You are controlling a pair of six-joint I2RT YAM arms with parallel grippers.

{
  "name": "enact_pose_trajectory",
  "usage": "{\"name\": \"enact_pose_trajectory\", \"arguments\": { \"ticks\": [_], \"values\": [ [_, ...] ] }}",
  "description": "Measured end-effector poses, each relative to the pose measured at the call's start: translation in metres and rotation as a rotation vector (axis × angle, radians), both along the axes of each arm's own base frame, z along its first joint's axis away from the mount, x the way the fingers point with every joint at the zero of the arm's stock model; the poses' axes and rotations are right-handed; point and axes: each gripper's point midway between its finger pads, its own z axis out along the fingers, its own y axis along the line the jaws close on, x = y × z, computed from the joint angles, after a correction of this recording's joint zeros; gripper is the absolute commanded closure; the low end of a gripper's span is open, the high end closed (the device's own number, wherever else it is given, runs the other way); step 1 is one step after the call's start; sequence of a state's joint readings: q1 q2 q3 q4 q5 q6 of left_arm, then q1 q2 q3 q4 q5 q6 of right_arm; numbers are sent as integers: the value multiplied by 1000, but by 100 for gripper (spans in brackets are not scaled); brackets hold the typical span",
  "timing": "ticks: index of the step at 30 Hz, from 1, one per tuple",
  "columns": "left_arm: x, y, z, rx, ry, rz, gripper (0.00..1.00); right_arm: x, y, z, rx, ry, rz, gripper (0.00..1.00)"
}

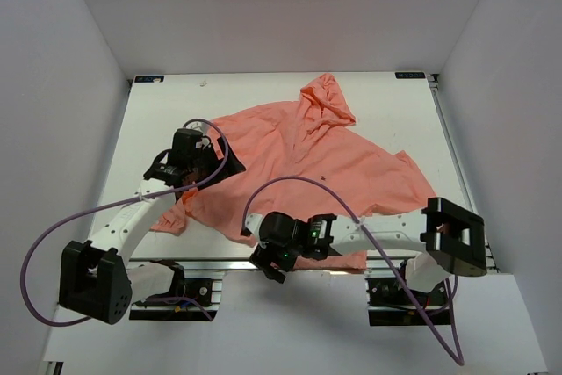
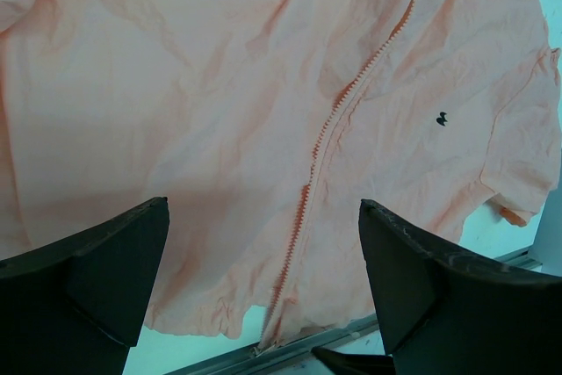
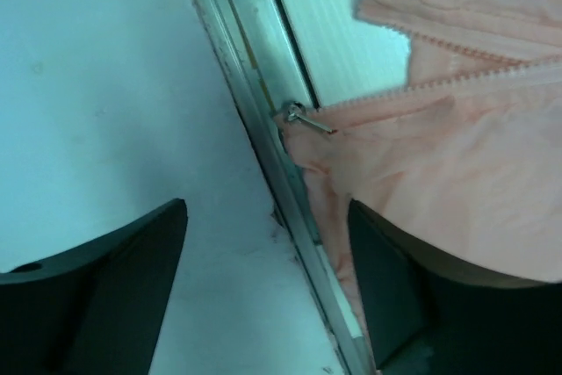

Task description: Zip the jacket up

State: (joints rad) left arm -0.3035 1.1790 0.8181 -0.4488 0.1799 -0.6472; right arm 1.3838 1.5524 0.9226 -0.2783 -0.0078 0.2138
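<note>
top external, left to right: left gripper (image 1: 195, 162) with jaws spread wide and empty over the wrinkled salmon-pink hooded jacket (image 1: 299, 155) lying across the table (image 1: 395, 111), hood toward the far edge, then right gripper (image 1: 266, 266) parted, holding nothing, beside the zipper pull (image 3: 303, 118) at the near rail (image 3: 237, 32).
</note>
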Motion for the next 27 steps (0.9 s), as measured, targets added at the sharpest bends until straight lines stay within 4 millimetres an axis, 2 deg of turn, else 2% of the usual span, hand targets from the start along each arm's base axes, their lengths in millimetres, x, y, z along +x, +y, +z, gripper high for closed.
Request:
{"name": "enact_pose_trajectory", "arguments": {
  "ticks": [3,7,9,11,13,15,19,22,25,27],
  "values": [
    [0,1,-1,7,4,5,2,7,-5,11,30,-40,-22,11],
    [1,1,-6,16,16,2,2,29,-20,56,168,-92,-152,11],
    [5,0,-10,23,28,-2,2,50,-36,74,239,-82,-277,11],
    [10,-2,-14,28,42,-8,2,87,-63,79,263,-66,-474,11],
    [15,-5,-21,33,68,-15,2,120,-95,67,235,-50,-678,11],
    [20,-8,-30,35,98,-24,2,138,-133,42,147,-18,-871,11],
    [22,-11,-52,53,160,-37,2,143,-193,-1,-35,43,-1116,11],
    [24,-12,-66,73,204,-52,2,151,-220,-20,-114,77,-1235,11],
    [24,-15,-81,78,245,-74,2,160,-239,-37,-176,106,-1315,11],
    [22,-18,-94,75,282,-86,2,175,-246,-38,-189,104,-1350,12]
  ]
}}
